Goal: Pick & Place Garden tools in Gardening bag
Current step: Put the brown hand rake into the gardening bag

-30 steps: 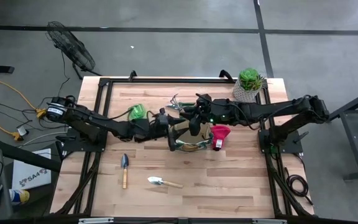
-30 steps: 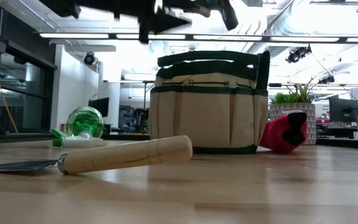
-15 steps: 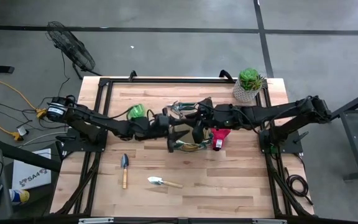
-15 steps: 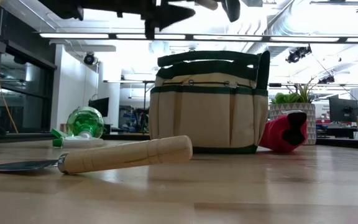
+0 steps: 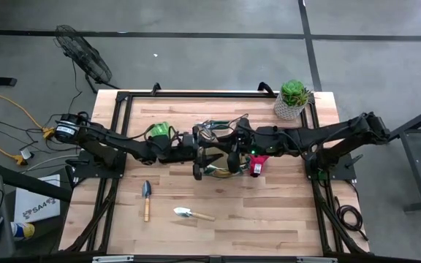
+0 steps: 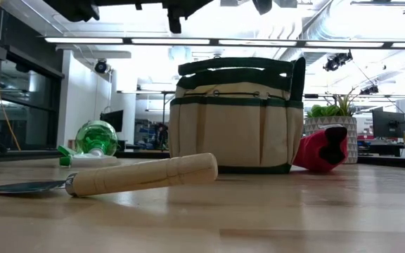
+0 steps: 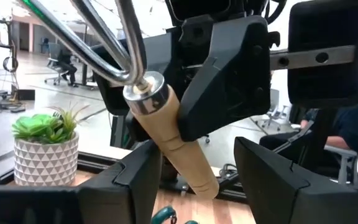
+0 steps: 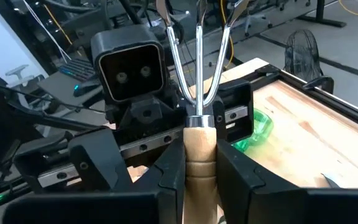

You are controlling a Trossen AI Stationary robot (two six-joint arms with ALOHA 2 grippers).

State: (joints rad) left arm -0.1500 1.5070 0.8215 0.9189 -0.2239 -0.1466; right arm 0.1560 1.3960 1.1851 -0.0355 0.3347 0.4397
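My right gripper is shut on a hand rake with a wooden handle and metal tines, held above the tan, dark-trimmed gardening bag. My left gripper is open, its fingers on either side of the rake's handle. Whether they touch it, I cannot tell. A green spray bottle lies left of the bag and a red item leans at the bag's right side. Two wooden-handled trowels lie flat near the front. My right gripper pinches the rake's wooden handle between its two fingers, just below the metal collar. The fingers come about level from the table's right side and lie across the handle. The rake is lifted clear, tilted, with its tines up.
A green succulent in a pale pot stands at the table's far right corner. Both arms meet over the bag at mid-table. Black frame rails run along the table's edges.
My right gripper has shifted the rake slightly and rolled it a little. My left gripper has tipped its fingers upward, still open. The bag and the tools on the table have not moved.
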